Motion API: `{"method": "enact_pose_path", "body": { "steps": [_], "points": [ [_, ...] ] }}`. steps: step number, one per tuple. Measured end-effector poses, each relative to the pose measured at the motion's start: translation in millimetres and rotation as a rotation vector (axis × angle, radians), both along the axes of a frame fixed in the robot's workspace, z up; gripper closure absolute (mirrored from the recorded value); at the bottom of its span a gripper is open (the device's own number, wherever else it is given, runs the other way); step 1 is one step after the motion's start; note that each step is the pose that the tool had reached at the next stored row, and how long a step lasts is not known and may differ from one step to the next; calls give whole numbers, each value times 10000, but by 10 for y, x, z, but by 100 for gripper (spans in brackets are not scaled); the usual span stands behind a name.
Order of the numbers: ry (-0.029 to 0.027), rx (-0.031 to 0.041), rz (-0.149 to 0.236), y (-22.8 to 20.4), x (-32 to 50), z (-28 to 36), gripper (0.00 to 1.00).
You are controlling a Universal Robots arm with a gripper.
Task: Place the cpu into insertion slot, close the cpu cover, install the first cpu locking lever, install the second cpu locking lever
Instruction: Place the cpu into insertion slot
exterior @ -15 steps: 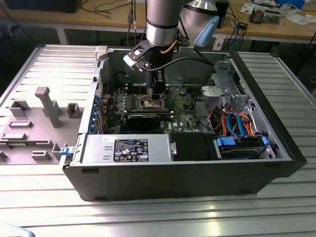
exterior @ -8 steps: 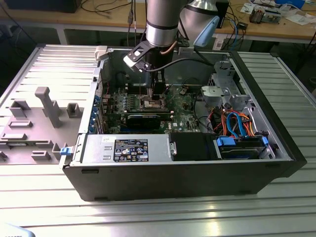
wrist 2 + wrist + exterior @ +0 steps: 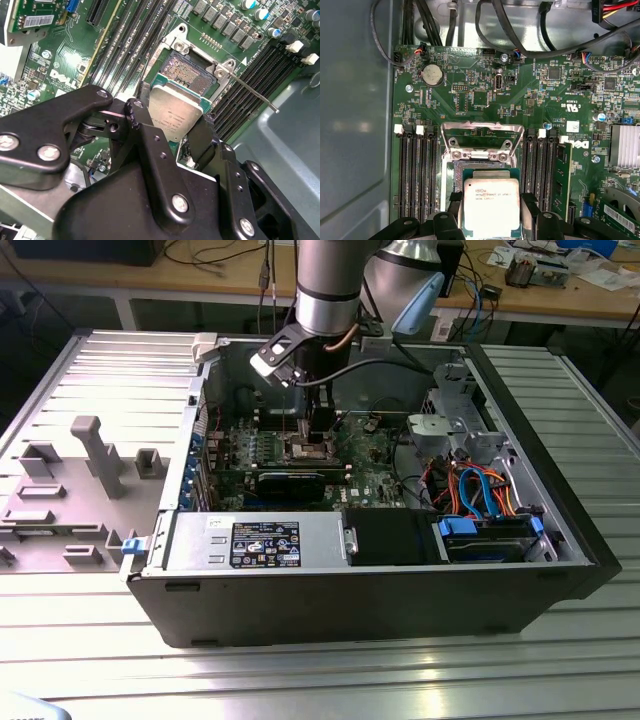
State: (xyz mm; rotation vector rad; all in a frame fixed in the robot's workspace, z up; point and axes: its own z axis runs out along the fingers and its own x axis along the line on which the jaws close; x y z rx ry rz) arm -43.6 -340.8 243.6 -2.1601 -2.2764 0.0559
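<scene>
**CPU HELD AT SLOT, COVER OPEN**

In the exterior view the arm [image 3: 328,285] enters from 12 o'clock. It reaches down into the open case [image 3: 380,600], which lies on the table [image 3: 300,680]. The gripper [image 3: 318,438] hangs low over the board [image 3: 375,475].

Positions in the exterior view, read from the gripper:
- The black card [image 3: 290,480] lies at 6 o'clock.
- The blue and orange cables [image 3: 480,495] lie at 4 o'clock.
- The grey fixture [image 3: 90,455], outside the case, lies at 9 o'clock.

Both wrist views show the gripper [image 3: 169,117] [image 3: 491,200] carrying the cpu [image 3: 175,116] [image 3: 491,206]. The two fingers [image 3: 136,112] [image 3: 454,202] are clamped on opposite edges of the chip, with its metal top facing the cameras.

The cpu overlaps one side of the slot [image 3: 187,75] [image 3: 458,175]. The rest of the dark pin field is exposed beyond the chip's edge. The pictures do not show whether the chip touches the slot.

In the first wrist view the cover [image 3: 482,125] stands swung open on the side of the slot away from the gripper. The board is visible through its window.

In the second wrist view a lever [image 3: 250,90] is released. The thin rod runs from a corner of the slot out across the memory slots [image 3: 125,45] [image 3: 415,170]. These flank the slot on two opposite sides.
</scene>
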Motion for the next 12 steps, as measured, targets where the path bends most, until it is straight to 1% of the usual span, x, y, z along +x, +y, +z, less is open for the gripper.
{"method": "enact_pose_path", "body": {
  "steps": [9, 12],
  "points": [
    [0, 0, 0, 0, 0, -13, 45],
    [0, 0, 1, 0, 0, -27, 45]
  ]
}}
